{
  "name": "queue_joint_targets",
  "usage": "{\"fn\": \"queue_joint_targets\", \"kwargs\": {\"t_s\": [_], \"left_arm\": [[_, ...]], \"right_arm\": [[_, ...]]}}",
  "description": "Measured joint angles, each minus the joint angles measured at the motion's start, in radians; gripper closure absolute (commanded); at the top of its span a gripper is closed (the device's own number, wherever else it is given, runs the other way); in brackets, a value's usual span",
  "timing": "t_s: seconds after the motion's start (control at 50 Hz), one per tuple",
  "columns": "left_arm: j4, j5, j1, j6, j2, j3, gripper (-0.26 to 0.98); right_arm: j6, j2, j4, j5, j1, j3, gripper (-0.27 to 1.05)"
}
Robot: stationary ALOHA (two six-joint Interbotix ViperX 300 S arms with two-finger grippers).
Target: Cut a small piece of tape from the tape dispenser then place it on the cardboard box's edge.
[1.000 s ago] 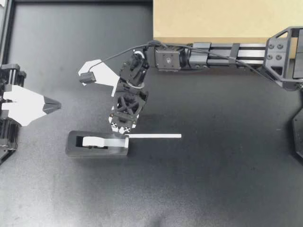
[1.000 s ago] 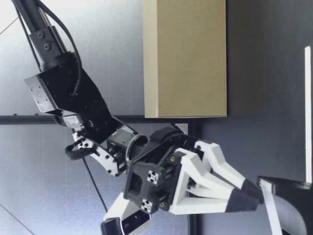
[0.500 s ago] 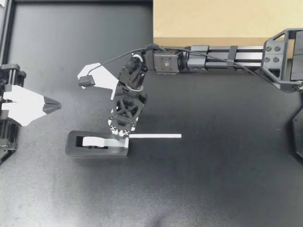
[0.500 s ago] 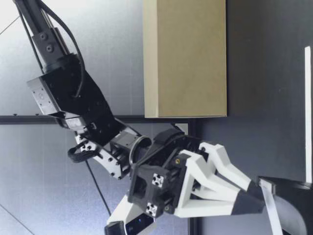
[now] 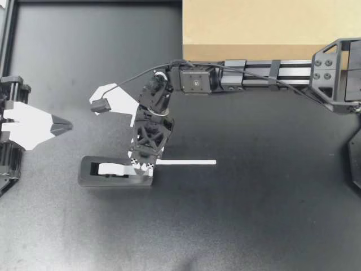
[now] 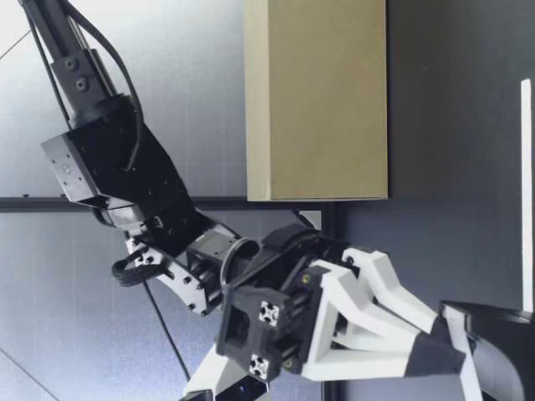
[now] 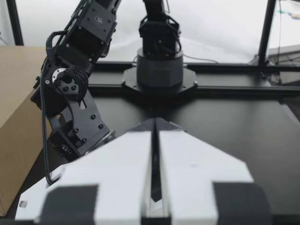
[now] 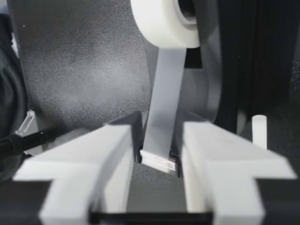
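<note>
Right claw: my right claw (image 5: 141, 165) comes in from the right, reaches past the middle of the desk and points down at the right end of the black tape dispenser (image 5: 87, 175). It is spread by only a narrow gap.
Right wrist view: the right claw (image 8: 159, 137) has one finger on each side of a pale band of tape (image 8: 161, 103). The band fills the gap almost from pad to pad, and its free end lies between the fingertips.
Tape roll: the white tape roll (image 8: 161, 23) sits in the dispenser ahead of the claw. The band runs from the roll toward the claw.
Low view: the dark tips of the right claw (image 6: 447, 361) are at the upper edge of the dispenser (image 6: 501, 351), which stands on the desk.
Left claw: my left claw (image 5: 69, 126) hangs at the left side of the desk, well apart from the dispenser. The left wrist view shows its fingers (image 7: 126, 159) pressed together with nothing between them.
Cardboard box: the brown cardboard box (image 5: 265, 22) stands at the far edge of the black desk (image 5: 254, 226), behind my right arm and well apart from the dispenser.
White strip: a long white strip (image 5: 186, 162) lies flat on the desk, running from beside the dispenser's right end toward the right.
</note>
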Motion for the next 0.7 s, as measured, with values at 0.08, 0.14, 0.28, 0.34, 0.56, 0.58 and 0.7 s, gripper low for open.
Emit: {"fn": "queue_joint_targets", "kwargs": {"t_s": [0.08, 0.14, 0.28, 0.34, 0.56, 0.58, 0.7], "left_arm": [[0.0, 0.002, 0.002, 0.0, 0.0, 0.0, 0.85], [0.0, 0.002, 0.002, 0.0, 0.0, 0.0, 0.85], [0.0, 0.0, 0.002, 0.0, 0.002, 0.0, 0.85], [-0.002, 0.0, 0.002, 0.0, 0.0, 0.0, 0.85], [0.0, 0.002, 0.002, 0.0, 0.0, 0.0, 0.85], [0.0, 0.002, 0.002, 0.0, 0.0, 0.0, 0.85], [0.0, 0.002, 0.002, 0.0, 0.0, 0.0, 0.85]], "right_arm": [[0.002, 0.0, -0.003, -0.008, 0.002, -0.003, 0.68], [0.005, 0.0, -0.005, -0.014, 0.002, -0.006, 0.75], [0.005, 0.0, -0.005, -0.017, 0.002, -0.009, 0.84], [0.005, 0.0, -0.005, -0.02, 0.002, -0.012, 0.85], [0.006, -0.003, -0.005, -0.012, 0.0, -0.014, 0.85], [0.006, -0.005, -0.005, -0.009, 0.002, -0.012, 0.85], [0.006, -0.018, -0.006, 0.0, 0.002, 0.002, 0.85]]}}
